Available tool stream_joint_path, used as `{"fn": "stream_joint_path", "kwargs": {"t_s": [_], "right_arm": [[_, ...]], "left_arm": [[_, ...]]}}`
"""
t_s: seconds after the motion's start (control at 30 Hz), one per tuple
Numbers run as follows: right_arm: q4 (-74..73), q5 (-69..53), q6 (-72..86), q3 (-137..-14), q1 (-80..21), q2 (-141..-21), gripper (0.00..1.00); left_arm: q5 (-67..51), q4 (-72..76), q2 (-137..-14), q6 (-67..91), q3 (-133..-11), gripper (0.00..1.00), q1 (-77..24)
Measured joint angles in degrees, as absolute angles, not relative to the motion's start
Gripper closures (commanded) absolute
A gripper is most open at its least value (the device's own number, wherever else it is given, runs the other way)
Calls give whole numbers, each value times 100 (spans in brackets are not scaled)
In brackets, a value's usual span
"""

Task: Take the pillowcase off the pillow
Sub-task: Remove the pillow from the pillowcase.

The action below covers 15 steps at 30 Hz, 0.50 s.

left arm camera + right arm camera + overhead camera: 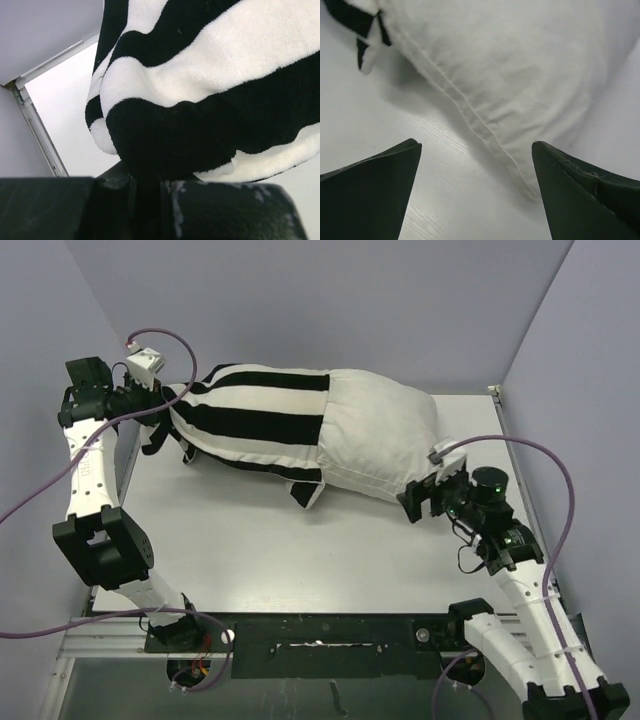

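Observation:
The black-and-white striped pillowcase (250, 420) covers the left half of the white pillow (380, 445), which sticks out bare to the right. My left gripper (165, 400) is shut on the pillowcase's closed left end and holds it off the table; the left wrist view shows the striped fabric (210, 100) bunched between the dark fingers (225, 210). My right gripper (418, 498) is open and empty just in front of the pillow's near right corner; the right wrist view shows the pillow's seam (470, 115) between the spread fingers (370, 190).
The white table (300, 560) has a metal rail along its left edge (37, 130) and grey walls on three sides. A loose striped flap (305, 492) hangs at the pillowcase's open edge, near the front.

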<state>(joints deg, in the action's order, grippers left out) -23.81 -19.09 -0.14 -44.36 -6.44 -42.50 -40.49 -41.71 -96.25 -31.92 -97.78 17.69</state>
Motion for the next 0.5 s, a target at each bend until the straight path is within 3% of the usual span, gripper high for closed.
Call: {"fn": "stream_joint_path", "kwargs": {"t_s": [0.27,0.43,0.5], "right_arm": [[-2532,-252,-2049,-4571,-3527,-5771,2],[-2163,1096,-2954,-4482,-3872,-6726,1],[-1863,1599,-3284,-4464,-3839,-7039,6]], "left_arm": [[-4058,-4193,-9625,-2746,-9848,100,1747],[-4034,-4204,-9625,-2768,-9848,100,1747],[-4032,-4206,-9625,-2768,-9848,100,1750]]}}
